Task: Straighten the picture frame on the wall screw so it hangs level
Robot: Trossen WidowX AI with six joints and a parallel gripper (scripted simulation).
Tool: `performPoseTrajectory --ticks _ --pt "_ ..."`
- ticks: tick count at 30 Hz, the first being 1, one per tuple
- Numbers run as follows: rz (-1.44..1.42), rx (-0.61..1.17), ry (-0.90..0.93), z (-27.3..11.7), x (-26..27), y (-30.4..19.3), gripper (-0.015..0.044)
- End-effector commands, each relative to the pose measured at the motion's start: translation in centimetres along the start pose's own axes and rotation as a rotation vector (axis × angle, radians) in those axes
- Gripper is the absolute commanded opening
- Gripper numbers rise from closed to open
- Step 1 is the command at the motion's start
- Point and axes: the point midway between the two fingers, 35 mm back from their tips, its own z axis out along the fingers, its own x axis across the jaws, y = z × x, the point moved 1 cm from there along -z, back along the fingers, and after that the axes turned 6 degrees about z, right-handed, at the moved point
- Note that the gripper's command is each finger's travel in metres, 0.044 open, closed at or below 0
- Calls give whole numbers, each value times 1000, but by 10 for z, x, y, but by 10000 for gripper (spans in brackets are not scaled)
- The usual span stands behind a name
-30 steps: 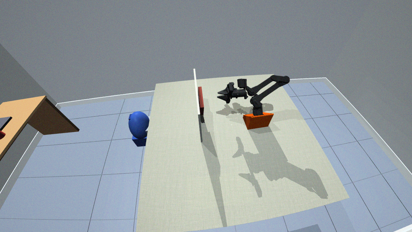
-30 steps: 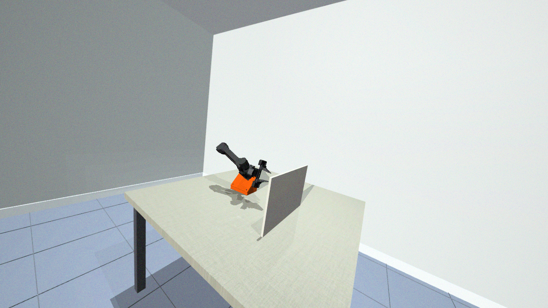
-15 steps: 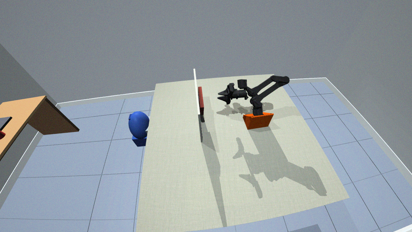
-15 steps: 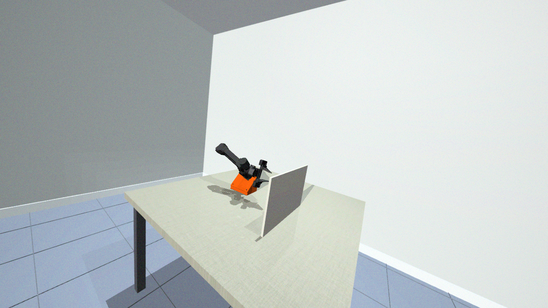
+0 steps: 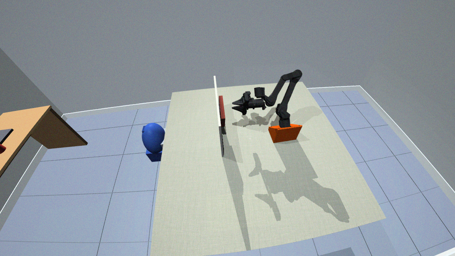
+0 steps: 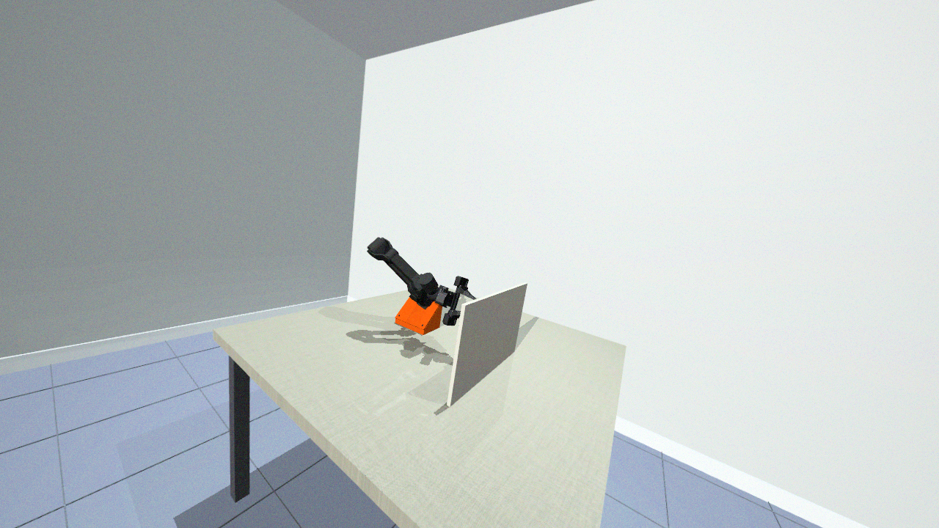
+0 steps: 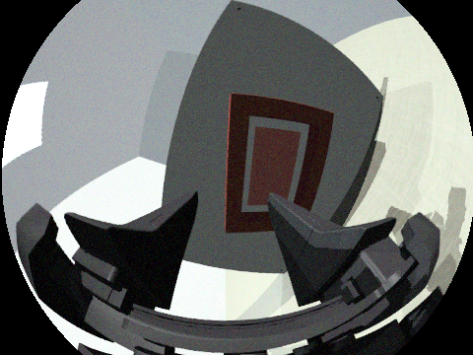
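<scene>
The red picture frame (image 5: 221, 108) (image 7: 236, 163) hangs on the near face of the upright wall panel (image 5: 217, 95) (image 6: 492, 334) (image 7: 207, 123). In the wrist view its edges do not run parallel to the panel's edges, so it looks turned on the panel; the lens curve hides how much. My gripper (image 5: 233, 105) (image 7: 233, 197) is open and empty, a short gap in front of the frame. In the wrist view the right finger overlaps the frame's lower edge, and the left finger is left of the frame. The screw and the notched strip are hidden.
The panel stands on the pale table (image 5: 187, 191) (image 6: 315, 367). The orange arm base (image 5: 285, 133) (image 6: 418, 316) is on the gripper's side of it. A blue rounded object (image 5: 153, 137) is beyond the table's left edge. A wooden desk (image 5: 27, 117) is farther left.
</scene>
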Motion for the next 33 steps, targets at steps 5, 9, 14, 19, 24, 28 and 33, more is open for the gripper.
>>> performPoseTrajectory --ticks 5,9,14,19,24,28,33 --pt "0 -2 1 25 -3 -7 260" --pt "0 -2 1 25 -3 -7 260" --pt "0 -2 1 25 -3 -7 260" --pt "0 -2 1 29 -3 -6 260" --pt "0 -2 1 37 -3 -6 260" --pt "0 -3 1 43 -3 -6 260" --pt "0 -3 1 51 -3 -6 260"
